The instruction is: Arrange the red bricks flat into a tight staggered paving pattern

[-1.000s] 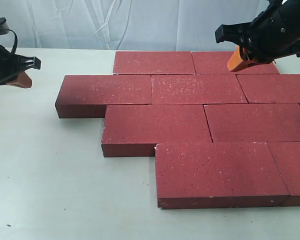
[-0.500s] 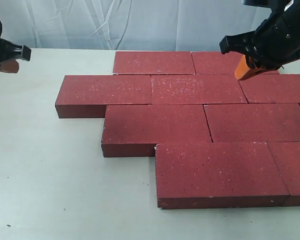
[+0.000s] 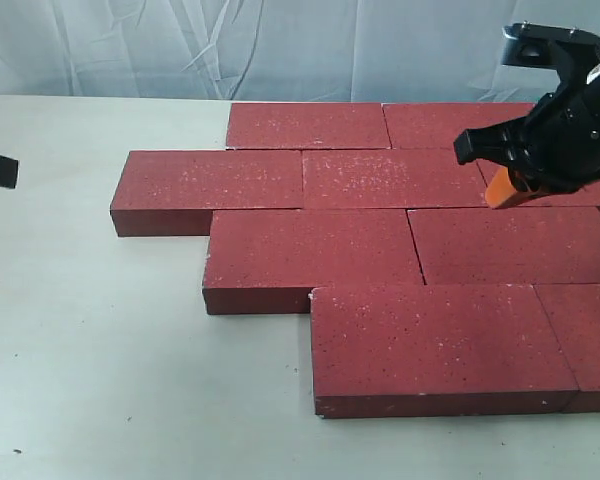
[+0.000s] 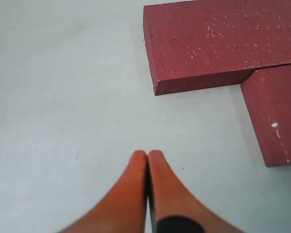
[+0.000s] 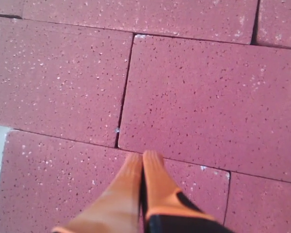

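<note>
— Across the pale desk [image 3: 90, 380], seeing the red bricks [image 3: 315, 245] lying flat in staggered, touching rows.
— Seeing the right claw [image 5: 142, 155] hovering above them, pinched closed, empty; the left claw [image 4: 147, 154] likewise, over bare desk.

Bricks [image 3: 363, 178] flat on table [image 3: 90, 330], 4 staggered rows, edges touching, filling centre & right; R gripper [image 3: 500, 190] above back-right bricks.

A pale, bare worktop [image 3: 90, 340] fills the foreground. Behind it hangs a wrinkled white cloth [image 3: 280, 45].
</note>
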